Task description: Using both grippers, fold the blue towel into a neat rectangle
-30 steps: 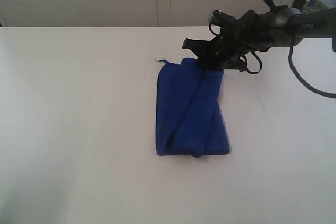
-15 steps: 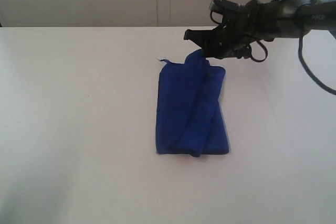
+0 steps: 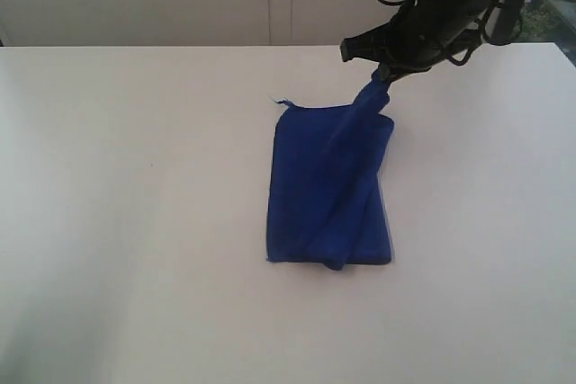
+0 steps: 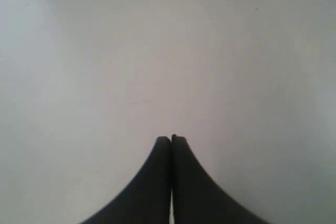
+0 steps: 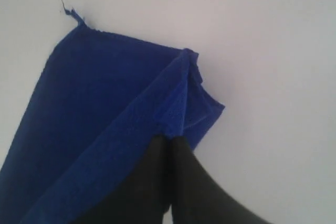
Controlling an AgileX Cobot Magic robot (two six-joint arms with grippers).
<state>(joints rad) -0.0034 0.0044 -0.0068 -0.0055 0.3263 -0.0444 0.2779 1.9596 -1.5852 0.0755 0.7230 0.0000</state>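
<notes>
Raised and carried back toward the far right since a second ago: right gripper [image 3: 385, 75], taking the pinched far corner of the blue towel [image 3: 326, 188] up off the table [image 3: 135, 222] into a narrow peak. Formerly low, right at the cloth's far edge; now well above it.

Item 1, blue towel. Lying near the middle of the white table, a little right of centre, long axis running away from the exterior camera. Folded in layers, with a thick rolled ridge slanting from the near edge up to the lifted corner. Near edge flat on the table. Dark blue thread tag [image 3: 277, 101] sticking out at the far left corner, down on the surface.

Item 2, right gripper. Black fingertips [image 5: 156, 153] pressed together on a fold of the towel at its far right corner, seen close in the right wrist view. Cloth drawn taut from the tips down to the flat part.

Item 3, left gripper [image 4: 171, 138]. Outside the exterior view. Fingers closed tip to tip, nothing between them, over bare white table.
</notes>
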